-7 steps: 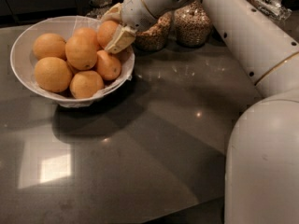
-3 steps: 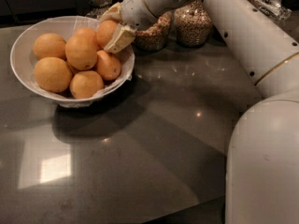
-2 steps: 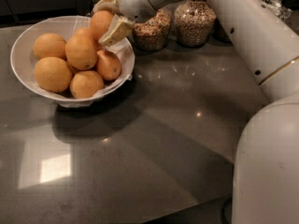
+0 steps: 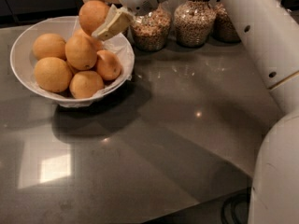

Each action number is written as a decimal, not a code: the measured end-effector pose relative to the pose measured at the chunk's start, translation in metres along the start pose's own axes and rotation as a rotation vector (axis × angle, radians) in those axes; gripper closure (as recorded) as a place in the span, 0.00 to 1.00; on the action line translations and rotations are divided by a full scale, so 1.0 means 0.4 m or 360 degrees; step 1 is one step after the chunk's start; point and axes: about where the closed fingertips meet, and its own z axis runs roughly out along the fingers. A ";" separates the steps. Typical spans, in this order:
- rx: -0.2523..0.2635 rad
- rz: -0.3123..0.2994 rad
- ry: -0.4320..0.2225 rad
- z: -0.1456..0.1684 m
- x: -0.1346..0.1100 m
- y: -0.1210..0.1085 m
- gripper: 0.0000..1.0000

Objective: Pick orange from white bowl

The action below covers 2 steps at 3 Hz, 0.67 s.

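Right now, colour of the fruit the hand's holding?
Deep orange. The hand grips the orange above the white bowl; camera view.

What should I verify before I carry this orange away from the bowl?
1. Grip: gripper shut on the orange, fingers above and below it: ok.
2. Lift clearance: the orange hangs over the pile of oranges; whether there is a gap beneath it: cannot tell.
3. White bowl upright on the table: ok.
4. Other oranges inside the rim: ok.
5. Room behind: glass grain jars stand close beside the wrist: not ok, avoid swinging that way.
6. Path toward the camera over bare table: ok.
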 end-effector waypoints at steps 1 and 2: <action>-0.0127 0.0027 -0.0053 -0.004 -0.060 0.065 1.00; -0.0127 0.0027 -0.0053 -0.004 -0.060 0.065 1.00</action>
